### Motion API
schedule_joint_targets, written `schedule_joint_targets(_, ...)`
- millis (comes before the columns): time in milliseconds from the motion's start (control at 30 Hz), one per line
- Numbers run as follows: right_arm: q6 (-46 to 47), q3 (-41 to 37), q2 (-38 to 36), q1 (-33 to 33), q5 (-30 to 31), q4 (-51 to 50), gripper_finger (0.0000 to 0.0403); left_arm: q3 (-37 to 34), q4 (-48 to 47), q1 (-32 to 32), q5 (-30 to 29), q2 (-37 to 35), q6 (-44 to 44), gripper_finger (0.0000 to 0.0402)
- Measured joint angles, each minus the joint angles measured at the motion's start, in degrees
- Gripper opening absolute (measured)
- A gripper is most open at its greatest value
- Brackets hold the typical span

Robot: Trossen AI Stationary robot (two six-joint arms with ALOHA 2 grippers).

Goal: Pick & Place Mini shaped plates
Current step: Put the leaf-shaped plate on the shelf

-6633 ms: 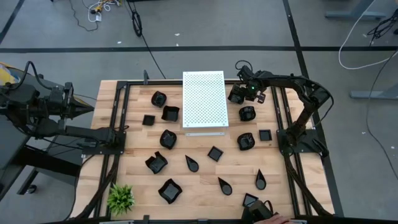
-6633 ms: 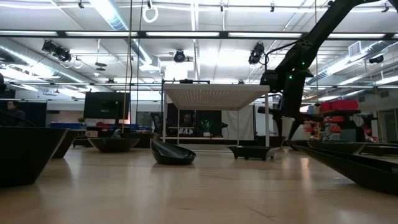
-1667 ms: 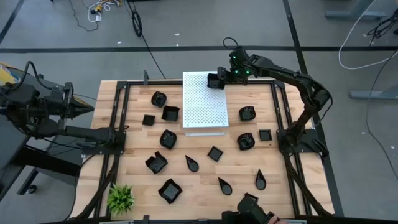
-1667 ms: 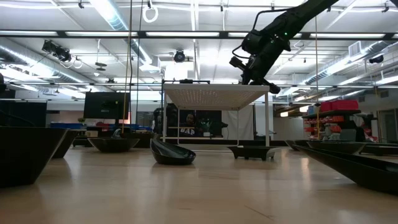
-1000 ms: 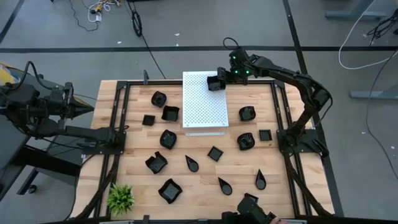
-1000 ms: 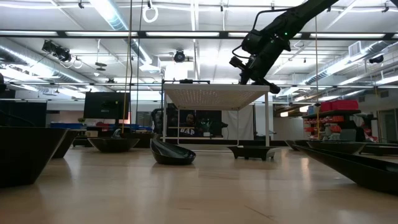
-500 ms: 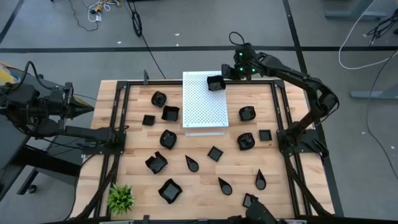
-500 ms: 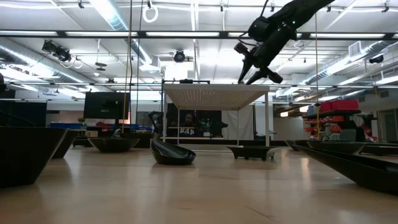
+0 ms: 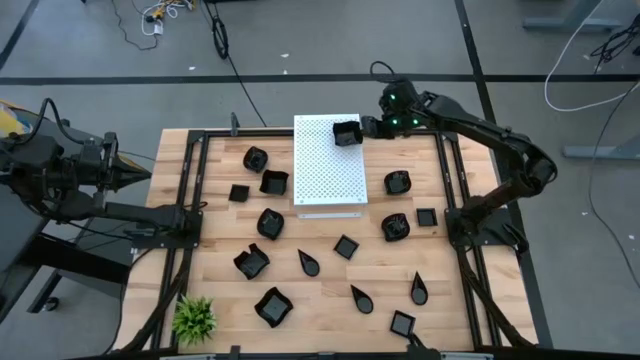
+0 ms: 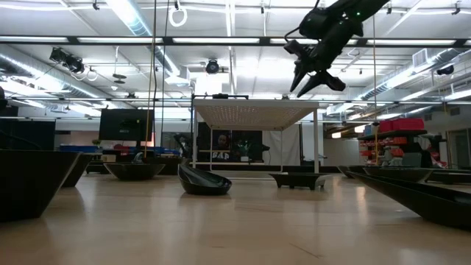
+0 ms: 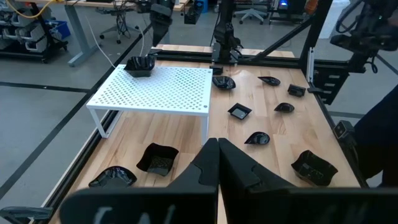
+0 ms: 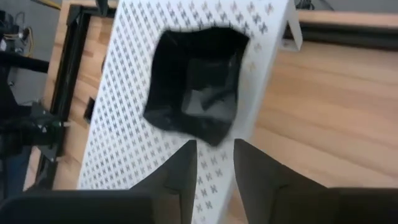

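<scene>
A small black squarish plate (image 9: pixel 346 133) (image 12: pixel 196 87) rests on its base on the white perforated board (image 9: pixel 325 175), at the board's far right corner. My right gripper (image 9: pixel 372 126) (image 12: pixel 214 152) hovers open just right of and above it, touching nothing; the low view shows it (image 10: pixel 305 82) well above the board. Several more black mini plates lie on the wooden table around the board, such as one (image 9: pixel 397 182) to its right. My left gripper (image 9: pixel 140 172) (image 11: pixel 217 146) waits shut beyond the table's left edge.
The board stands on legs at the table's far middle. A small green plant (image 9: pixel 194 318) sits at the near left corner. Black frame rails (image 9: pixel 190 190) run along the table's left and right sides. Bare wood shows between the scattered plates.
My right gripper has opened and let go of the squarish plate, then risen and drawn back toward the table's right edge. The plate stays where it was set, on the board's far right corner.
</scene>
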Motion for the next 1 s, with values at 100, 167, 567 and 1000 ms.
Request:
schedule_joint_targets(100, 0.0, -3.72, -2.99, -0.07, 1.47, 0.04, 0.0109, 0.0, 0.01, 0.0, 0.0, 0.0, 0.0, 0.0003)
schedule_joint_targets(167, 0.08, -6.19, -4.91, -0.11, 2.02, -0.08, 0.0109, -0.01, 0.02, 0.0, 0.0, 0.0, 0.0, 0.0003)
schedule_joint_targets(567, 4.06, -19.09, -12.77, -0.09, 2.58, -0.98, 0.011, -0.01, 0.0, 0.0, -0.01, 0.0, 0.0, 0.0003)
schedule_joint_targets(1000, 7.65, -28.24, -18.05, -0.13, 11.6, -8.04, 0.011, -0.01, 0.0, 0.0, -0.01, 0.0, 0.0, 0.0003)
